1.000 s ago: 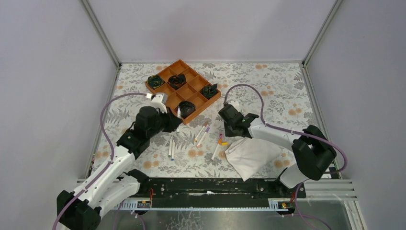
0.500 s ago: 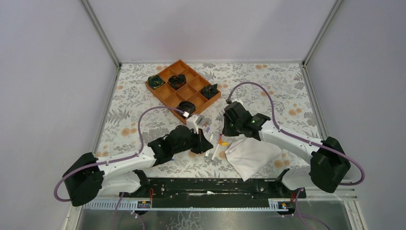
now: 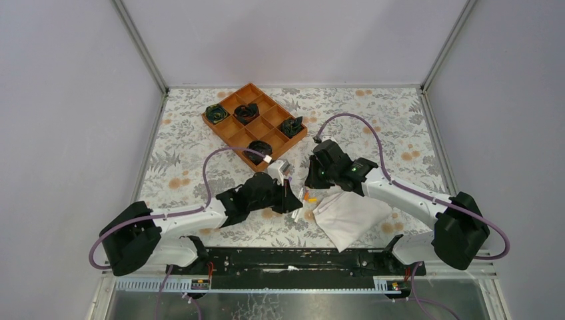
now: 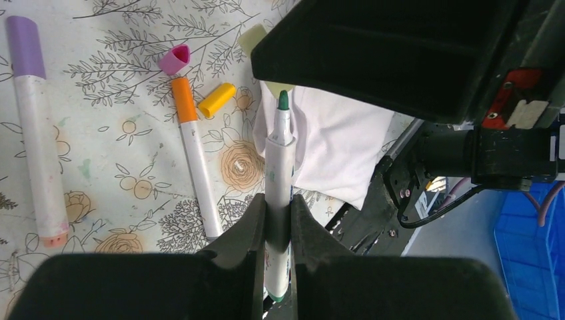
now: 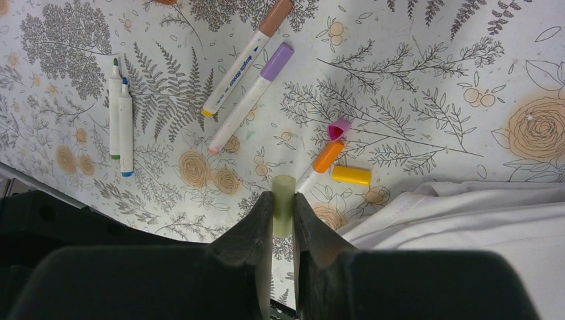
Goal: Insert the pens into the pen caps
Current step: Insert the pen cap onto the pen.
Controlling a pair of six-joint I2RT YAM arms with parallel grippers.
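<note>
**A:** Arms from overhead: where do they meet?

**B:** Mid-table. The left gripper [image 3: 292,200] and right gripper [image 3: 309,184] are nearly tip to tip. The orange tray [image 3: 272,115] is at eleven o'clock of them and the white cloth [image 3: 346,215] at four o'clock. Their jaws are too small to judge from up there.

**A:** Left wrist camera?

**B:** That claw is pinching a green-tipped pen [image 4: 278,153], nib toward twelve o'clock. A pale green cap [image 4: 252,39] is near the nib; I cannot tell if they touch. An orange-capped pen [image 4: 193,167], a yellow cap [image 4: 216,100] and a pink cap [image 4: 173,59] lie on the table at ten o'clock. A purple-capped pen [image 4: 33,133] lies at nine.

**A:** Right wrist camera?

**B:** Its claw is pinching the pale green cap between both fingers. Two uncapped pens [image 5: 125,127] lie side by side at ten o'clock.
</note>
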